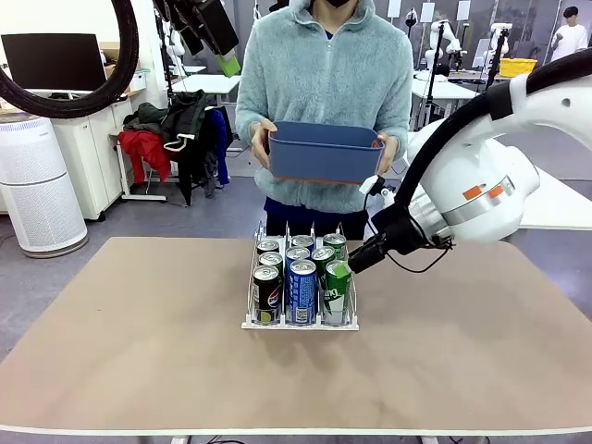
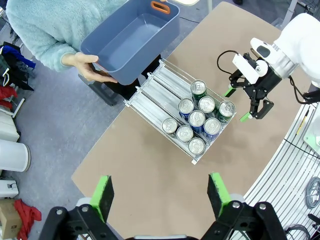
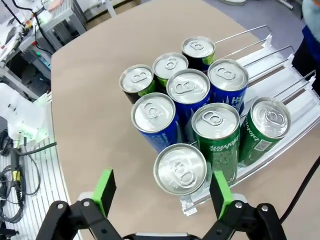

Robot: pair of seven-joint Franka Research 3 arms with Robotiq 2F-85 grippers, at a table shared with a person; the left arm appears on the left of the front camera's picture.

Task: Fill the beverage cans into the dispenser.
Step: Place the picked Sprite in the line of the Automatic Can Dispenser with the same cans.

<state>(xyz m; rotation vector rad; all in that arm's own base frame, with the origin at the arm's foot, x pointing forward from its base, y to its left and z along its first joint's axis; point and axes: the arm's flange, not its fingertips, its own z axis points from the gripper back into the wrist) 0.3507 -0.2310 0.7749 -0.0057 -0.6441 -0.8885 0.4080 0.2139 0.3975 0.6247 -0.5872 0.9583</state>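
Observation:
The dispenser (image 1: 301,326) stands mid-table, its three lanes holding several beverage cans (image 1: 302,289): black on the left, blue in the middle, green on the right. My right gripper (image 1: 356,258) hovers open just right of the green lane. In the right wrist view its green pads (image 3: 105,190) straddle empty air above the front green can (image 3: 180,169), not touching it. High above the table, my left gripper (image 2: 161,195) is open and holds nothing. From there the cans (image 2: 199,117) crowd the dispenser's (image 2: 160,92) near end, with the right gripper (image 2: 237,105) beside them.
A person at the far side holds an empty dark blue bin (image 1: 324,153) in both hands above the table's far edge. The bin (image 2: 132,42) hangs beyond the rack's bare far lanes. Bare tan tabletop (image 1: 139,342) surrounds the rack.

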